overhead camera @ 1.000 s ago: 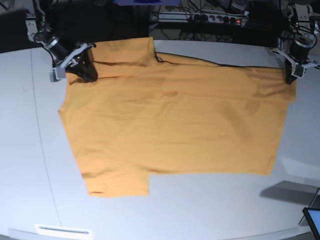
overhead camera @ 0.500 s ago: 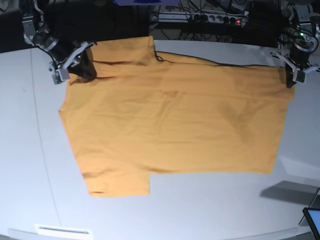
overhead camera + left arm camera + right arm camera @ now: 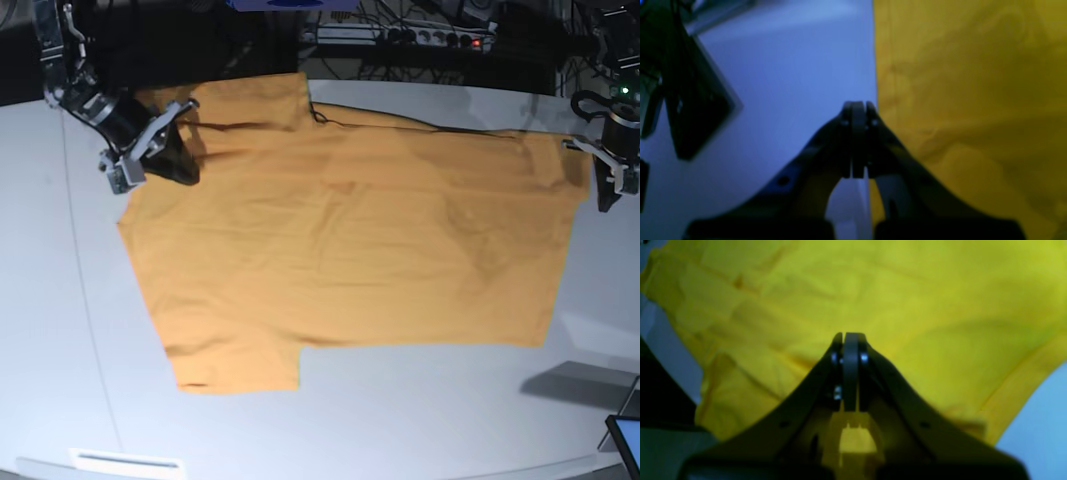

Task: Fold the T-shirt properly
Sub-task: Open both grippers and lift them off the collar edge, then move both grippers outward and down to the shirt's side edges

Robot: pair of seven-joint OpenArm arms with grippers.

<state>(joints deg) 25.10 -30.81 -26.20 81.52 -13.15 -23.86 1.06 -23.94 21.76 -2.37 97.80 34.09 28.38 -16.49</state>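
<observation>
I read the T-shirt (image 3: pixel 345 240) as lying flat and spread on the grey table (image 3: pixel 60 330), collar end toward the right arm's side, hem toward the left arm's side. No fold is made yet, by my judgement.

Right gripper (image 3: pixel 849 340): jaws pressed together, hovering over the shoulder area of the cloth. The wrist view shows no fabric between the tips, so I treat it as empty. Left gripper (image 3: pixel 858 106): jaws likewise closed, tips hovering above the hem edge where cloth meets table; nothing is pinched.

Procedure for the step in hand, as I judge it:
1. Open both jaws before descending.
2. Take one layer only at each corner nearest the arms, tips low and parallel to the table.
3. Lift both corners evenly and carry them toward the opposite edge, keeping the cloth taut between the arms so the fold line runs straight.

Risk: a closed gripper pushed down will only wrinkle the cloth.

Surroundings: the table is smooth and matte. Behind it, a power strip (image 3: pixel 430 38) with a red light and loose cables sit in a dark background. A screen corner (image 3: pixel 625 440) shows at the near right.
</observation>
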